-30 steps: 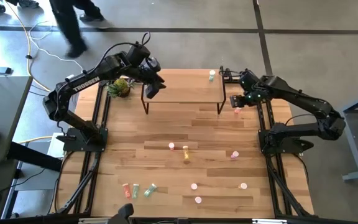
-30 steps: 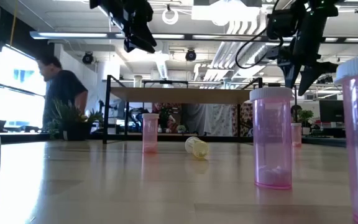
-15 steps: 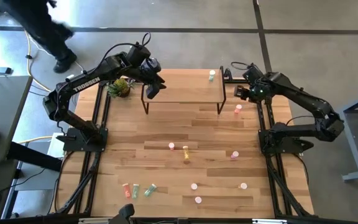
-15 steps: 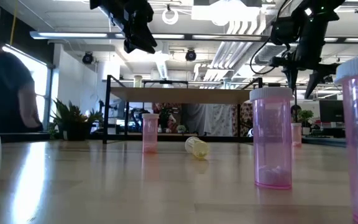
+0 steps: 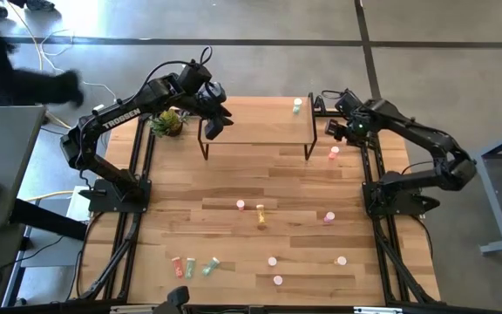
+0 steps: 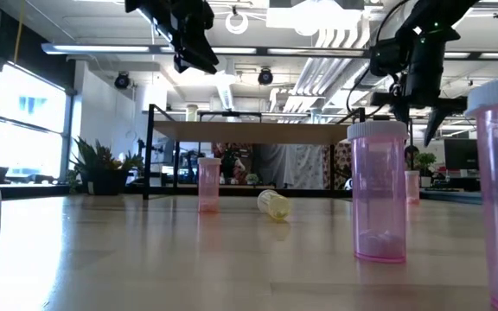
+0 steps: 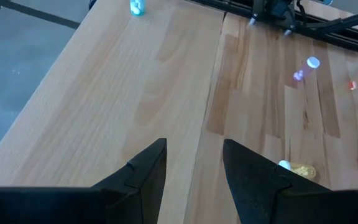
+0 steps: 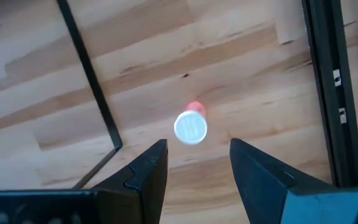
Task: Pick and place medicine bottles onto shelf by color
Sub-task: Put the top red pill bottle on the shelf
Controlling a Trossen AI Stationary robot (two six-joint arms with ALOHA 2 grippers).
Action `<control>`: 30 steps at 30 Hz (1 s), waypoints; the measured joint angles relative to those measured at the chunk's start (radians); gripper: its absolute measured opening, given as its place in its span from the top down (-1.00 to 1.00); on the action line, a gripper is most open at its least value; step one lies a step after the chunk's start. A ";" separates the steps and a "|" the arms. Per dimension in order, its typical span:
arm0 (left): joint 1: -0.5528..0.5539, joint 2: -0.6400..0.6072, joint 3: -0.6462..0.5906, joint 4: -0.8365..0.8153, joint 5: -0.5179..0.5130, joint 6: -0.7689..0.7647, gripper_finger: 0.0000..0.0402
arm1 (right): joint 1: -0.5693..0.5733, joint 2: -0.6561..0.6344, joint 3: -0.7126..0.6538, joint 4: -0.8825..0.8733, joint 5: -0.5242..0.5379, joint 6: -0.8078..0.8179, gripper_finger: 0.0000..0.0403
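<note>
Below the right gripper: pink bottle (image 8: pixel 191 127) stands upright on the tabletop, long axis vertical, pale cap facing up at the wrist camera, just outside the shelf's leg (image 8: pixel 89 78)
Right gripper (image 5: pixel 333 131): fingers spread, pinching nothing, hanging above that bottle beside the shelf's right end
Shelf (image 5: pixel 260 122): one pale green bottle (image 5: pixel 297 106) stands at its far right corner, the only one up there
Left gripper (image 5: pixel 213 121): over the shelf's left end, fingers (image 7: pixel 145 177) parted, empty
Left to do: nearly everything; pink, yellow and green bottles dot the table, all but the one below the right gripper well apart from both grippers
Lying ones: yellow bottle (image 6: pixel 273 204) on its side, long axis level
</note>
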 joint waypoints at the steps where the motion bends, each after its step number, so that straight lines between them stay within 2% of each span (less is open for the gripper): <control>1: 0.000 0.000 0.000 0.000 0.000 0.007 0.26 | -0.008 0.006 0.000 0.004 -0.001 0.000 0.18; 9: 0.000 0.000 0.000 0.000 0.000 0.042 0.26 | -0.043 0.030 0.000 0.081 -0.027 -0.055 0.16; 13: 0.000 0.000 0.000 0.000 0.000 0.043 0.26 | -0.059 0.057 0.000 0.074 -0.029 -0.043 0.08; 18: 0.000 0.001 0.000 0.000 0.000 0.068 0.26 | -0.057 0.099 0.000 0.050 -0.086 0.003 -0.03; 30: 0.000 0.001 0.000 0.008 0.000 0.068 0.26 | -0.050 0.210 0.000 0.042 -0.102 0.024 -0.05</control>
